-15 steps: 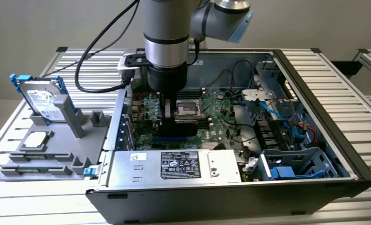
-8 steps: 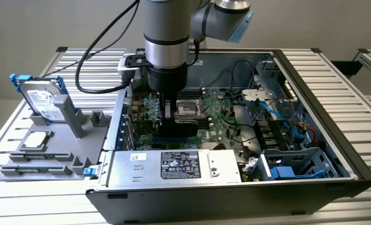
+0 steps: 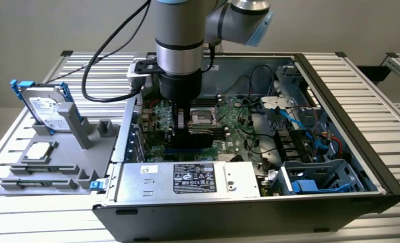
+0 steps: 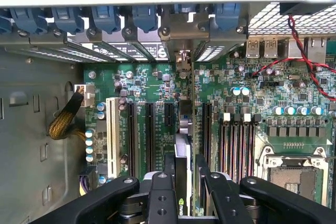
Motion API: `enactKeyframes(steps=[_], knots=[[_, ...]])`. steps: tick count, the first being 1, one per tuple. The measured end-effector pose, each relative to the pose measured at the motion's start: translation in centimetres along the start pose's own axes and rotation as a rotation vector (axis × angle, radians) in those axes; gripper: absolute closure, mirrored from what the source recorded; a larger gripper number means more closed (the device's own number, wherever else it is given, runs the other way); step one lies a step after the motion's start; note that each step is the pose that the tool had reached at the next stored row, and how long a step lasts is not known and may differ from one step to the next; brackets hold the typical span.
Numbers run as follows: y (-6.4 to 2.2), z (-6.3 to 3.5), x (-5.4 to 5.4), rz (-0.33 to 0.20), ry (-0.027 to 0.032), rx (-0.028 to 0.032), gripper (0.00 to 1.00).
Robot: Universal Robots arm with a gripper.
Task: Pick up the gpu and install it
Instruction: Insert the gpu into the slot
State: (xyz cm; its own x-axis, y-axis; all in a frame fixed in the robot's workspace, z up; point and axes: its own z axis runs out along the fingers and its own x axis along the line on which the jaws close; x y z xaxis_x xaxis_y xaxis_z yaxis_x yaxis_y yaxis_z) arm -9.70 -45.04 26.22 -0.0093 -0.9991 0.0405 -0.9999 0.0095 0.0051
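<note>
My gripper (image 3: pixel 186 132) reaches straight down into the open computer case (image 3: pixel 361 152), shut on the gpu (image 3: pixel 191 140). The gpu shows as a dark card standing on edge just over the green motherboard (image 3: pixel 237 134). In the wrist view the gpu (image 4: pixel 182 156) runs edge-on between my two black fingers (image 4: pixel 161 195). It lies in line with the black expansion slots (image 4: pixel 148 135), its far end toward the case's rear bracket openings (image 4: pixel 181 59). Whether its lower edge sits in a slot is hidden.
A silver hard drive with blue rails (image 3: pixel 46 107) stands in a grey fixture (image 3: pixel 58 162) at the exterior view's left. The power supply (image 3: pixel 186 179) lies along the case's near side. The CPU socket (image 3: pixel 203 115) and memory slots (image 4: pixel 236 140) are beside the gripper; loose cables (image 3: pixel 301 119) and a drive cage (image 3: pixel 321 177) crowd the case's right.
</note>
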Motion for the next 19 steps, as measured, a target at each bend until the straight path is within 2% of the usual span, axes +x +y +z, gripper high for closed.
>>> enactKeyframes(steps=[19], knots=[[0.00, 0.27, -0.01, 0.000, -0.0002, -0.0003, 0.73]])
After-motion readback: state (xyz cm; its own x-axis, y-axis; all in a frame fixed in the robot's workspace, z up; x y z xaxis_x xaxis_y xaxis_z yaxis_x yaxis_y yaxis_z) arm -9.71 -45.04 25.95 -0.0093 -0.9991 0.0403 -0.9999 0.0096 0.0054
